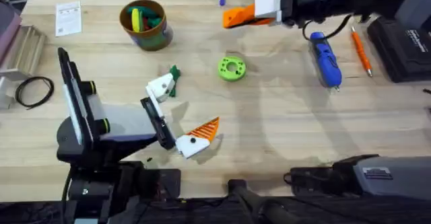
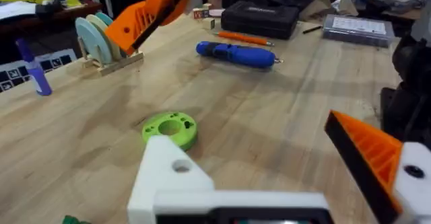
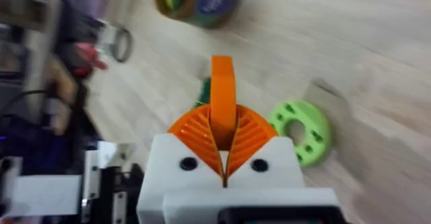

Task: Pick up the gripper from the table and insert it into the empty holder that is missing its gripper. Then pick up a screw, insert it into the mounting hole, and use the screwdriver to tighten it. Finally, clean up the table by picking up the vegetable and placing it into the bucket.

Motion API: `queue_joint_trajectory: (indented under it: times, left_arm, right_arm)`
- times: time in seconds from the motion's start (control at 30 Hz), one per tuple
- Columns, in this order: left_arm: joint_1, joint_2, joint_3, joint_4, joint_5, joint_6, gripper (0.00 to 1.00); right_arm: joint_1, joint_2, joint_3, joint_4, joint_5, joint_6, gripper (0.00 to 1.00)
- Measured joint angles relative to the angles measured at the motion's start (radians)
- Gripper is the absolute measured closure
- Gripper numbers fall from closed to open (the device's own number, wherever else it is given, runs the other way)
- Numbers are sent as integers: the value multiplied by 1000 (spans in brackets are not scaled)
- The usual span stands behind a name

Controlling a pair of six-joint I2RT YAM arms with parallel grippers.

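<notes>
— Over on the left?
— Bucket [image 1: 145, 23] at the back; left hand [image 1: 176, 116] spread, one holder [image 1: 160, 86] bare, vegetable [image 1: 174, 74] beside it.
— Rightward?
— Right hand [image 1: 237, 18] pinching the orange gripper [image 3: 222, 89] above the worktop [image 1: 283, 109] — blue screwdriver [image 1: 326, 57] lying near.

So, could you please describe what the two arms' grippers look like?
Both grippers have white blocky finger mounts with small dark round holes and orange ribbed wedge tips. The left gripper carries one orange tip, its other mount bare. The right gripper has both. The arms are black.
</notes>
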Motion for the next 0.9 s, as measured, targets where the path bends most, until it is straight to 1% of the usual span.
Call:
queue_joint_trajectory:
  times: [0.1,0.2,0.33,0.43,0.5,0.63,0.9]
  left_arm:
    - [0,0,0,0,0,0,15]
    - [0,0,0,0,0,0,15]
    - [0,0,0,0,0,0,15]
    - [0,0,0,0,0,0,15]
    - [0,0,0,0,0,0,15]
    - [0,0,0,0,0,0,15]
    - [0,0,0,0,1,0,15]
  right_arm:
    - [-22,0,-113,260,-131,107,993]
    - [-36,0,-238,548,-224,254,993]
    - [-38,0,-366,879,-290,446,993]
    - [-36,0,-428,1083,-328,575,993]
    - [-32,0,-455,1163,-350,650,993]
    - [-14,28,-476,1198,-403,735,993]
    - [59,194,-485,1327,-564,824,993]
